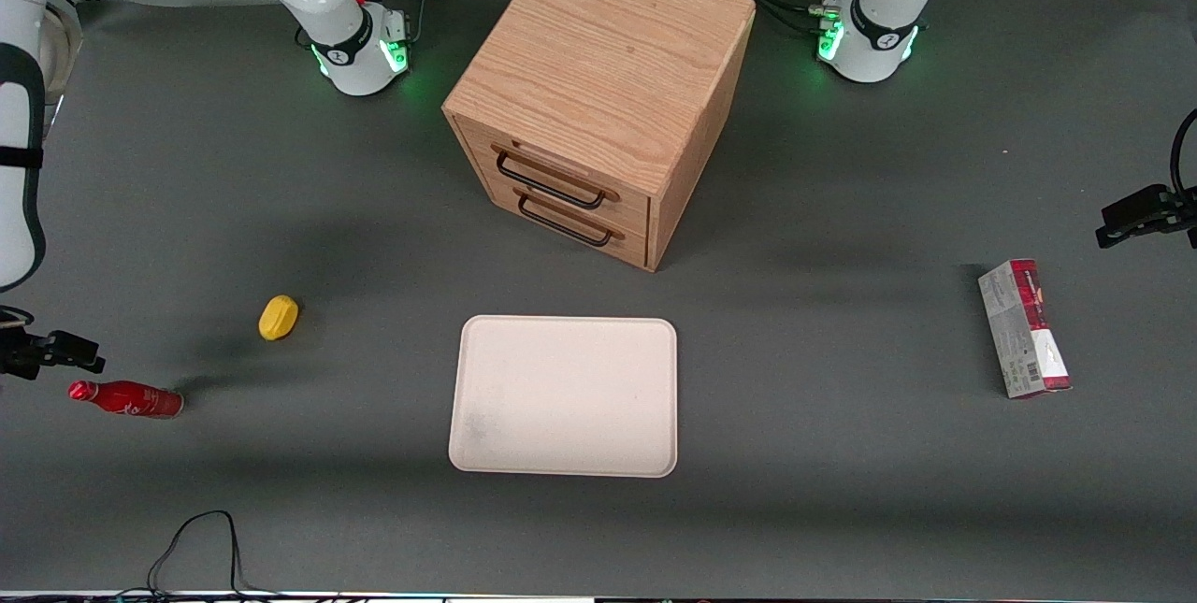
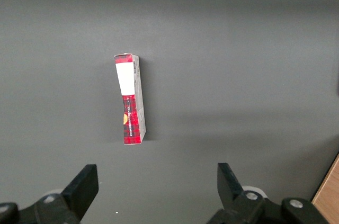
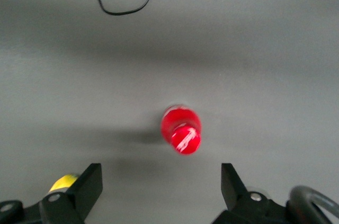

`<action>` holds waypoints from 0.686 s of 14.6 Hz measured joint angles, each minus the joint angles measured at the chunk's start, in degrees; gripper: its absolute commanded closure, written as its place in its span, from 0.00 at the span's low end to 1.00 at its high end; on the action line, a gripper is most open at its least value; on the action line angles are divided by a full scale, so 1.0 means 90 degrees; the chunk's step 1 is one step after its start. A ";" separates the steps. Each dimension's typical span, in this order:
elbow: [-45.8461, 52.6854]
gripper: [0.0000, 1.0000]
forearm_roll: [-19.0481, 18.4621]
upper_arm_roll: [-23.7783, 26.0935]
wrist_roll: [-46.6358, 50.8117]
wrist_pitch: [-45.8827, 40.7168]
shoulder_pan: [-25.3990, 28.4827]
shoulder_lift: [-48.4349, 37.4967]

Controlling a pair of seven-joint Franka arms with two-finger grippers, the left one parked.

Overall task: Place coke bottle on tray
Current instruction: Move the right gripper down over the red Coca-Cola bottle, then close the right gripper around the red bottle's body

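Observation:
The coke bottle is a small red bottle lying on its side on the grey table, toward the working arm's end, its red cap pointing away from the tray. In the right wrist view the bottle shows cap-end on, ahead of the fingers. My right gripper hovers just above the cap end and is open and empty, with both black fingers apart and nothing between them. The cream-pink tray lies flat and bare at the table's middle, far from the bottle.
A yellow lemon-like object lies between bottle and tray and also shows in the right wrist view. A wooden two-drawer cabinet stands farther back. A red-and-grey carton lies toward the parked arm's end. A black cable loops near the front edge.

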 measured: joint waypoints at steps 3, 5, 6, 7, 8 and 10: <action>0.0027 0.01 0.0208 0.0010 -0.0052 0.0347 -0.0002 0.0309; 0.0040 0.01 0.0293 0.0010 -0.0178 0.0526 -0.0002 0.0483; 0.0048 0.04 0.0298 0.0010 -0.0207 0.0587 -0.0002 0.0556; 0.0067 0.10 0.0299 0.0010 -0.0239 0.0632 -0.0002 0.0622; 0.0075 0.22 0.0299 0.0012 -0.0300 0.0669 -0.0002 0.0672; 0.0082 0.60 0.0300 0.0012 -0.0384 0.0680 -0.0002 0.0729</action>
